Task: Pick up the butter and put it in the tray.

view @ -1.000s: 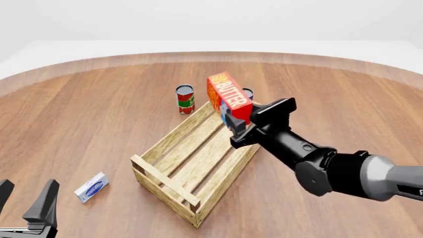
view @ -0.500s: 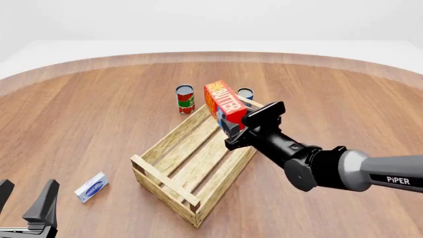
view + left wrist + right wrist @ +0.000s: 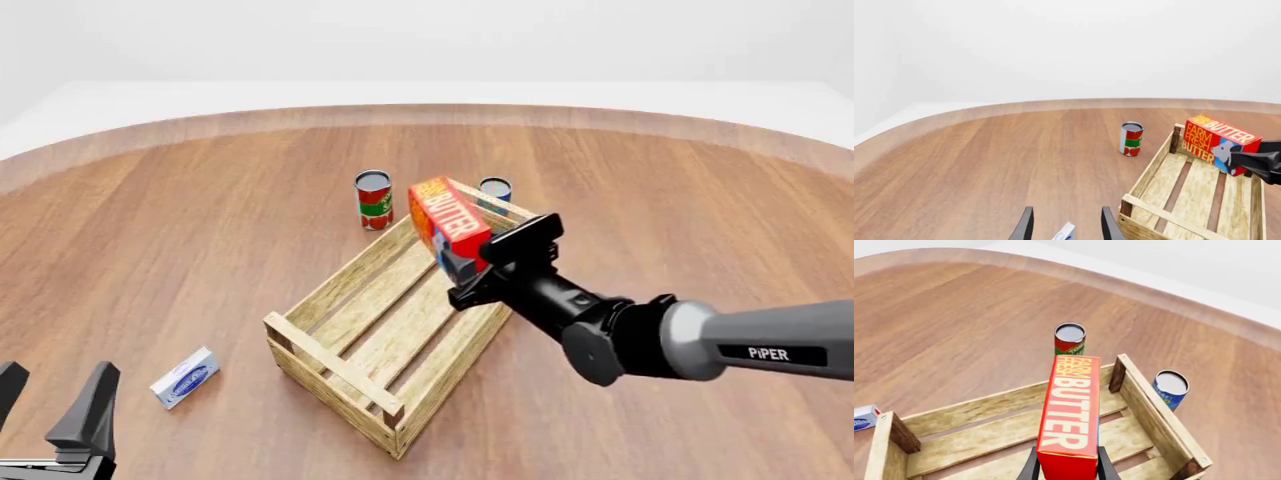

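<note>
i've got the right pincer (image 3: 467, 268) clamped on the butter (image 3: 447, 222), hanging tilted above the far end of the tray (image 3: 334, 350) toward its 1 o'clock corner, so i judge it's the placing step: lower between the slats, then release, left pincer (image 3: 54, 410) idle and spread apart.

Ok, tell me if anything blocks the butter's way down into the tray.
Nothing visible does. The right hand holds the butter above the far end of the tray, whose slatted floor below it shows bare. The red can and blue can stand outside the tray's far corner.
</note>
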Available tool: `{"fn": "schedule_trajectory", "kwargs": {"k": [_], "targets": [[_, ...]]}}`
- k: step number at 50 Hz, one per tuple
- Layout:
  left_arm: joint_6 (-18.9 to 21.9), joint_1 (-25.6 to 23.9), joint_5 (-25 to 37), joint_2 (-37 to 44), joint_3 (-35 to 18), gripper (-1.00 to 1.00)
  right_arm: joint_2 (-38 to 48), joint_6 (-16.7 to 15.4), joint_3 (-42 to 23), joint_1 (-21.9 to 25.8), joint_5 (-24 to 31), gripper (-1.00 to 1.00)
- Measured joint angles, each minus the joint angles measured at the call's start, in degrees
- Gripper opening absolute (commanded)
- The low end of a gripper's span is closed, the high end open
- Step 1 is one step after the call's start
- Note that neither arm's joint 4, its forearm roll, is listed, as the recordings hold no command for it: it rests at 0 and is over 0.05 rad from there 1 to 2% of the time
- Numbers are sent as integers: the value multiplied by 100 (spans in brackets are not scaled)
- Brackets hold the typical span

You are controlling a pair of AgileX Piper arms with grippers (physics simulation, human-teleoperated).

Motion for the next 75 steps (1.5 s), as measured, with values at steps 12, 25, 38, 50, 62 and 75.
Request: {"fn": "schedule_trajectory", "kwargs": {"k": [12, 25, 38, 50, 62, 75], "targets": [[0, 0, 0, 0, 0, 100, 191, 29, -99, 16, 5, -100], [0, 0, 0, 0, 0, 100, 415, 57, -218, 30, 38, -100], [0, 0, 0, 0, 0, 100, 585, 89, -322, 59, 86, -100], [0, 0, 0, 0, 0, 100, 732, 125, -403, 74, 108, -100], [0, 0, 0, 0, 0, 100, 876, 158, -478, 97, 129, -100], [0, 0, 0, 0, 0, 100, 986, 191, -516, 111, 134, -100]]}}
